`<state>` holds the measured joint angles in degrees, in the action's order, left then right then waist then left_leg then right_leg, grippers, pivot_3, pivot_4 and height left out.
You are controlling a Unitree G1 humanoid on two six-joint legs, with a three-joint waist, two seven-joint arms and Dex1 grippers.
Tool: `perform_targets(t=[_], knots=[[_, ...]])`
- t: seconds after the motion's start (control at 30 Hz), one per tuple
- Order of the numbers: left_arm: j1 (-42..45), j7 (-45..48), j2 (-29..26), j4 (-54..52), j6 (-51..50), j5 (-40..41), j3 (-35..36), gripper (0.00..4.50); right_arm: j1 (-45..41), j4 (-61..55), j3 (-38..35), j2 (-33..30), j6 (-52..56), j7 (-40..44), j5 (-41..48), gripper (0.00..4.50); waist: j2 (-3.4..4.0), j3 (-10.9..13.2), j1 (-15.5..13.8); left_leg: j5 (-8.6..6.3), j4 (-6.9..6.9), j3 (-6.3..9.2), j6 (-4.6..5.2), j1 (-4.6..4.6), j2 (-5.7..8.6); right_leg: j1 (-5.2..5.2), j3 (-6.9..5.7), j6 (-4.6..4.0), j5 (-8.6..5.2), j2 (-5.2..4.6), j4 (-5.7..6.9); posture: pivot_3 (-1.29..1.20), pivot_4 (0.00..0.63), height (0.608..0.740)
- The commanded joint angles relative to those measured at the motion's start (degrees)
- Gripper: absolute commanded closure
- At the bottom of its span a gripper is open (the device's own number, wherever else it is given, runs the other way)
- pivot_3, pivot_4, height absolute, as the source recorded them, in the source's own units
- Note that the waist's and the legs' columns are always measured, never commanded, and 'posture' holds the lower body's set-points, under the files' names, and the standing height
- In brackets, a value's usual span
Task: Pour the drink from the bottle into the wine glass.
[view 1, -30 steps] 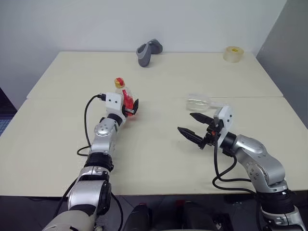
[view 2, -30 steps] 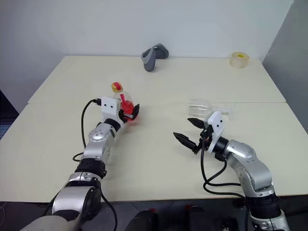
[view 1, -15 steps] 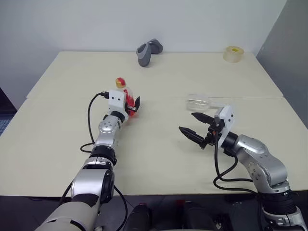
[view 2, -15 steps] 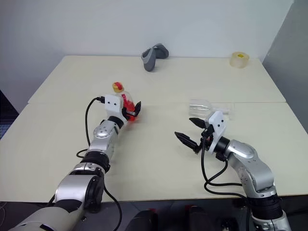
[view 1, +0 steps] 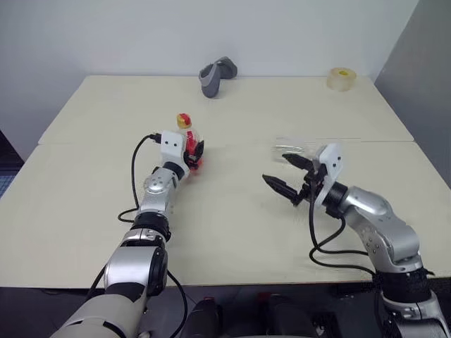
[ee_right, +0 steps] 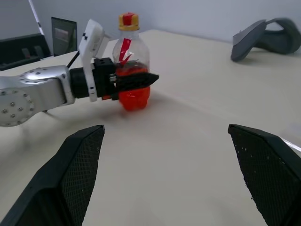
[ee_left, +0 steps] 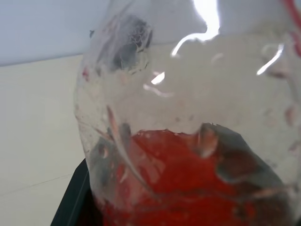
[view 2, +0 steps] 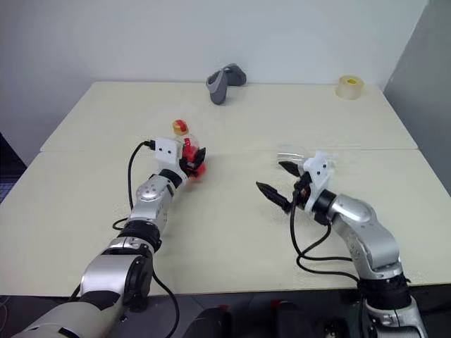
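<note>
Left gripper clamped on the upright bottle (drink low inside), left of the table centre. Right gripper spread wide, holding nothing.

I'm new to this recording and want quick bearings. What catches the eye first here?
The bottle with its bright red drink stands left of centre on the table, the left hand closed around it. To the right, the right hand hovers open just before the clear wine glass.
</note>
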<state>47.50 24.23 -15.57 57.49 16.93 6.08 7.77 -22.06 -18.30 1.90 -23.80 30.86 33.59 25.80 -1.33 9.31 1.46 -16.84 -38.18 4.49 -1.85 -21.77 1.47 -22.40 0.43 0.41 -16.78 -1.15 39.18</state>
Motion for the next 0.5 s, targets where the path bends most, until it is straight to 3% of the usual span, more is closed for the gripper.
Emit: perform_targets(t=[0.03,0.33,0.5], knots=[[0.76,7.21,-0.76,-7.85,-4.26,2.94,-0.53,2.27,-7.56,-0.27,-0.34,1.99,3.30,-2.15,1.42,0.00,0.00,0.00,0.14,0.00,0.00,0.00,0.00,-0.02,0.00,-0.03,0.01,0.00,0.00,0.00,0.01,0.00,0.150,0.740],[1.68,27.99,-1.91,-19.24,-18.68,8.11,-4.70,2.27,-19.58,8.50,1.77,5.70,4.40,-0.81,0.06,0.00,0.00,0.00,0.36,0.02,-0.03,-0.13,-0.03,-0.28,0.05,-0.39,0.17,-0.03,0.00,-0.02,0.16,0.00,0.150,0.740],[2.62,35.26,-1.80,-21.50,-21.37,8.63,-7.16,2.28,-22.97,12.87,2.58,6.38,3.41,2.11,-0.11,0.00,0.02,0.01,0.41,0.02,-0.33,-0.23,-0.03,-0.73,0.06,-0.94,0.31,-0.03,0.00,-0.02,0.62,0.00,0.150,0.740]])
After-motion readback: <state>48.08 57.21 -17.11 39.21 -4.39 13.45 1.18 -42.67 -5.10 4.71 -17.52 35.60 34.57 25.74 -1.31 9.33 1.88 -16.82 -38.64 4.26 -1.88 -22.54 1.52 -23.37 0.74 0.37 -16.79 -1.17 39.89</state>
